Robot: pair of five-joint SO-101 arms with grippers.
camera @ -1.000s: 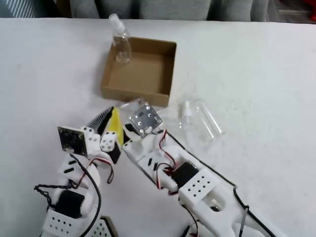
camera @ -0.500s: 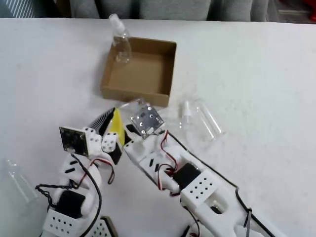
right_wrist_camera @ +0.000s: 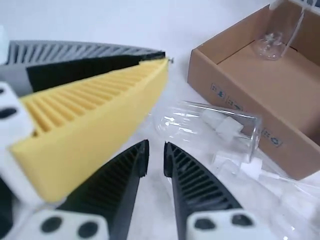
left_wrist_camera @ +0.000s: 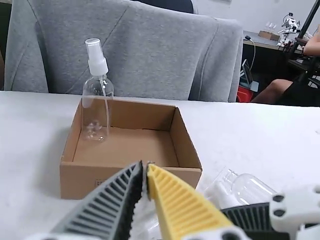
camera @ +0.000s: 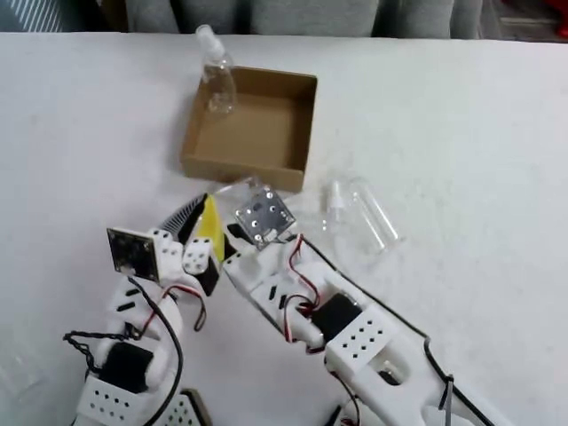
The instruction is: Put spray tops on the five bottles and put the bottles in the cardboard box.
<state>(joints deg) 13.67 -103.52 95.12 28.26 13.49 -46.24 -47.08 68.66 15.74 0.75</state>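
The bottles are of clear plastic. One bottle [right_wrist_camera: 200,125] lies on its side just beyond the tips of the right pincer [right_wrist_camera: 156,146], between them and the near wall of the cardboard box [right_wrist_camera: 220,85], and a white piece shows through its clear wall. The right pincer has only a narrow gap between its black fingers, and nothing is in it. The left pincer [left_wrist_camera: 145,172] is just beside it, with its grey and yellow fingers pressed together at the tips. Farther beyond both pincers a second bottle [left_wrist_camera: 97,107] stands upright inside the box, in the far corner on the left arm's side, with a white spray top [left_wrist_camera: 95,52] on it. On the right pincer's outer side a third bottle [camera: 377,213] lies near a loose spray top [camera: 335,200]. The table [camera: 461,115] is white, and a grey chair [left_wrist_camera: 150,50] stands behind it.
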